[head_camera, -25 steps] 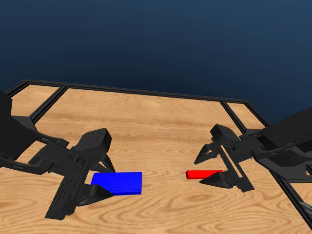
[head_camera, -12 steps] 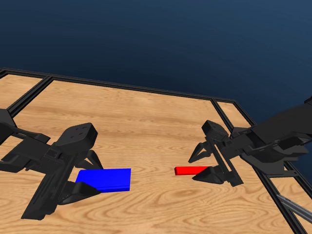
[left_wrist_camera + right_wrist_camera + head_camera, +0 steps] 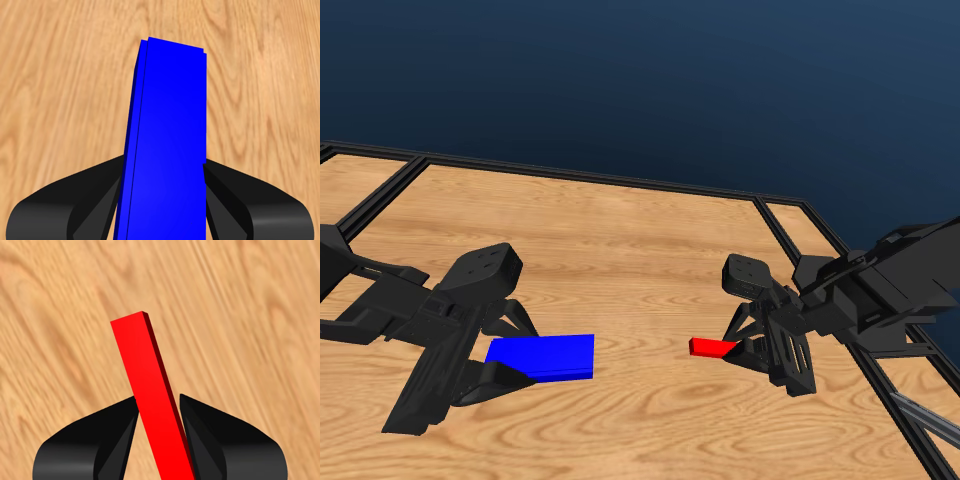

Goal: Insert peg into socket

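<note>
Head view: the left end effector (image 3: 505, 352) is clamped on the blue socket (image 3: 542, 357), near the bench's (image 3: 620, 240) left front. The right end effector (image 3: 745, 338) grips the red peg (image 3: 712, 346) near the right edge, well apart from the socket.

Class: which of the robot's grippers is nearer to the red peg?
Right. The right gripper has its jaws closed on the peg; the left gripper is across the table, clamped on the blue socket.
</note>
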